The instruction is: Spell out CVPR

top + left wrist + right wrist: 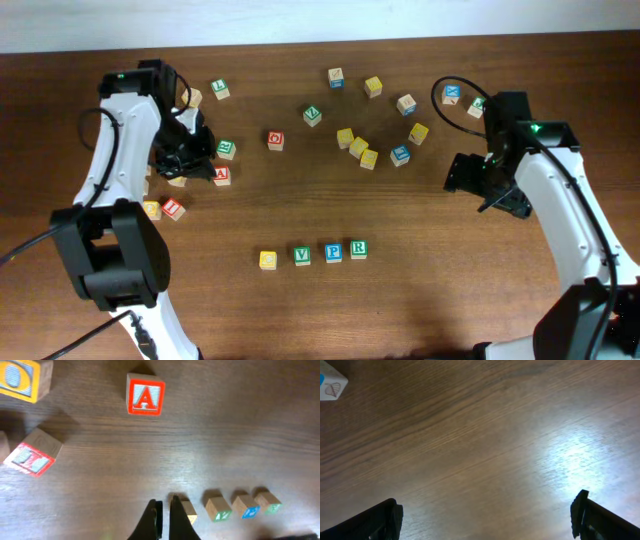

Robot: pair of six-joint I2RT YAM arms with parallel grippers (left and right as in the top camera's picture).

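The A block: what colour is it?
The A block is red, seen best in the left wrist view.

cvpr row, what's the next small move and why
Probably just retreat and stop: the yellow cube, V cube, P cube and R cube already sit in a row, the left claw is shut on nothing, the right claw open and empty, both clear of the row.

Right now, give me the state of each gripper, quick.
Left gripper: closed, nothing between its fingers.
Right gripper: open, holding nothing.
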